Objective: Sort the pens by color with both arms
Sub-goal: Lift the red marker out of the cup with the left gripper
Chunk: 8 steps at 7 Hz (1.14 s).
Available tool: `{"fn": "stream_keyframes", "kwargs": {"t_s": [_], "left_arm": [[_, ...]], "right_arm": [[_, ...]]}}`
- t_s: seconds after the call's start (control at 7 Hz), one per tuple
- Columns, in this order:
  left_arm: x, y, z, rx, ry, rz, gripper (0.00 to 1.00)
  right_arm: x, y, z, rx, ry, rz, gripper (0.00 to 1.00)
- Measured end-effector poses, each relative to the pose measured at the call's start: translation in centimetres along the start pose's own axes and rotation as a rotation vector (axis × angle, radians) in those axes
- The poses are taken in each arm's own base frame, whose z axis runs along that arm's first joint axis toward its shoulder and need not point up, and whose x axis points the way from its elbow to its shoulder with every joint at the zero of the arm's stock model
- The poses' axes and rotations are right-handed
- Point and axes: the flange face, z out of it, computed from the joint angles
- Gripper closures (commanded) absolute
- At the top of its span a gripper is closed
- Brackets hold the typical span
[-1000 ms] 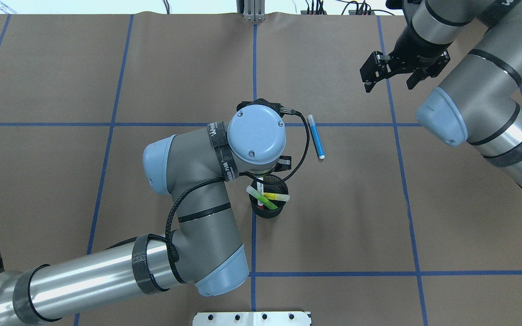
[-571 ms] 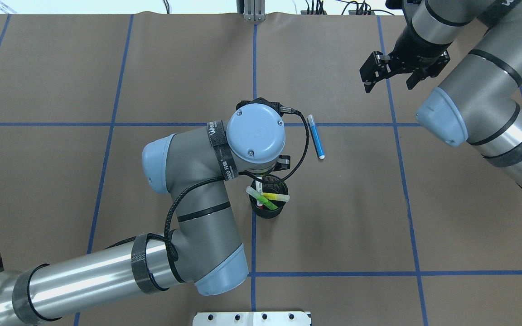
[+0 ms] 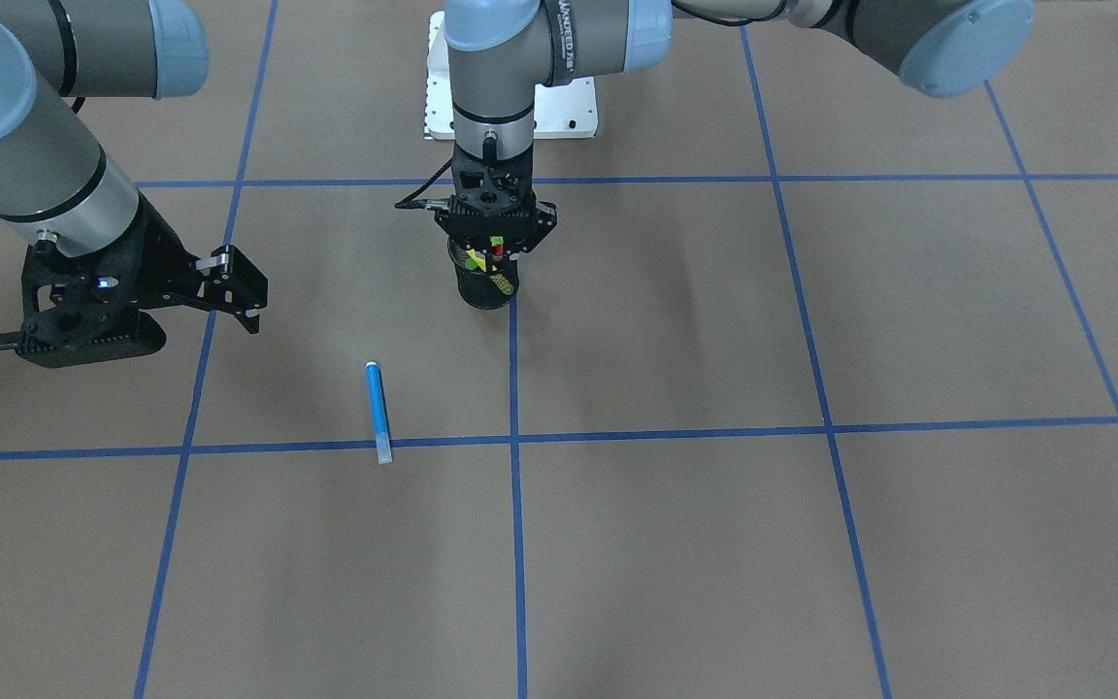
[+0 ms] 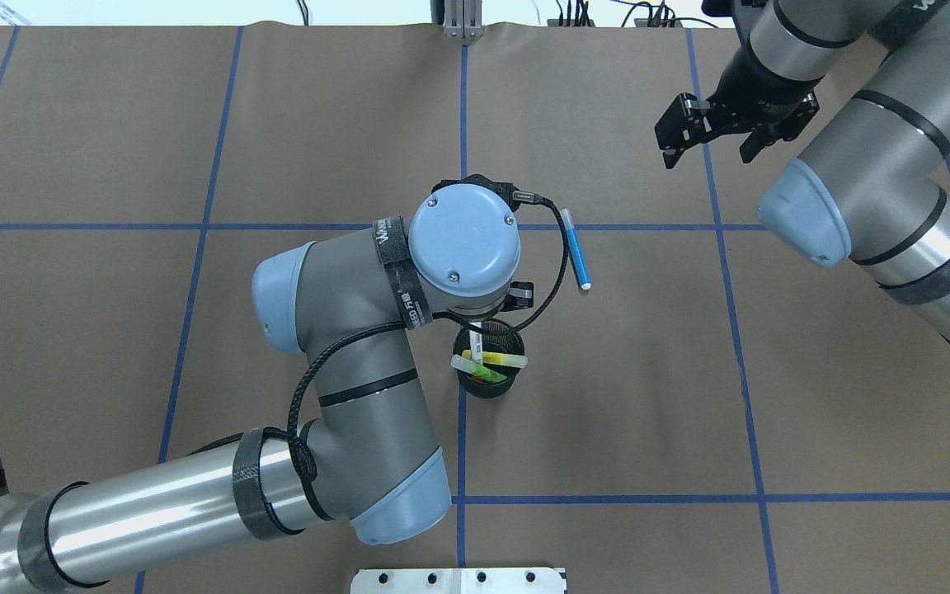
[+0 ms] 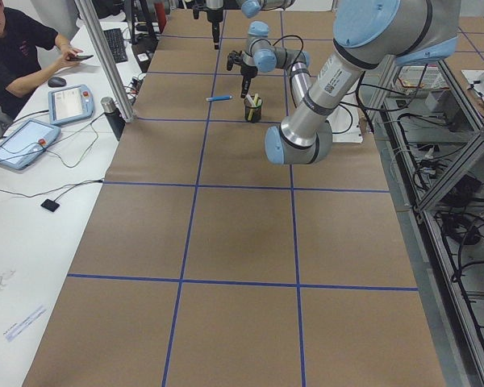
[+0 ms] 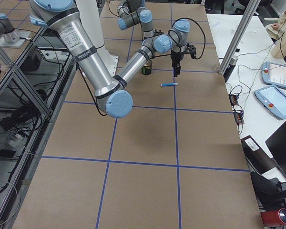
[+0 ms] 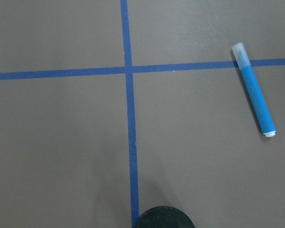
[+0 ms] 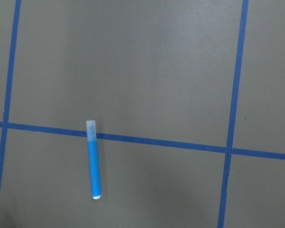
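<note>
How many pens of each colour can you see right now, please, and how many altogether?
Blue pen: 1, lying outside the black mesh cup
Yellow pen: 1, in the cup
Light green pen: 1, in the cup
White pen with red cap: 1, in the cup
Total: 4 pens

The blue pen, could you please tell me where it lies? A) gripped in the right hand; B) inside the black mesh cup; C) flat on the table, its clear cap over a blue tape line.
C: the blue pen lies flat on the table, with its cap across a tape line.
</note>
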Motion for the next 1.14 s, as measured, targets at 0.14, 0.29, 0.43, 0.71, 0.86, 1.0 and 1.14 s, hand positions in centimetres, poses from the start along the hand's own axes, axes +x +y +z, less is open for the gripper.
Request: {"fn": "stream_keyframes", "kwargs": {"t_s": [0.14, 0.29, 0.43, 0.71, 0.86, 1.0, 1.14], "left_arm": [[0.0, 0.1, -1.4, 0.000, 0.012, 0.000, 0.98], [-0.1, -0.3, -2.9, 0.010, 0.029, -0.003, 0.98], [-0.1, -1.2, -4.6, 0.026, 0.050, -0.011, 0.98], [-0.7, -4.8, -8.8, 0.048, 0.106, -0.045, 0.98], [-1.2, -6.6, -10.4, 0.059, 0.122, -0.061, 0.98], [-1.8, -8.1, -11.2, 0.076, 0.129, -0.074, 0.98], [-2.0, -9.6, -10.9, 0.092, 0.133, -0.082, 0.98]], "right_arm": [[0.0, 0.0, 0.0, 0.000, 0.000, 0.000, 0.01], [0.0, 0.0, 0.0, -0.001, 0.000, 0.000, 0.01], [0.1, 0.0, 0.1, -0.002, 0.000, 0.000, 0.01], [0.0, 0.1, 0.0, -0.001, -0.001, 0.000, 0.01], [0.0, 0.1, -0.1, 0.001, -0.002, -0.001, 0.01], [-0.1, 0.1, -0.2, 0.003, -0.003, -0.003, 0.01], [-0.1, 0.2, -0.3, 0.004, -0.004, -0.004, 0.01]]}}
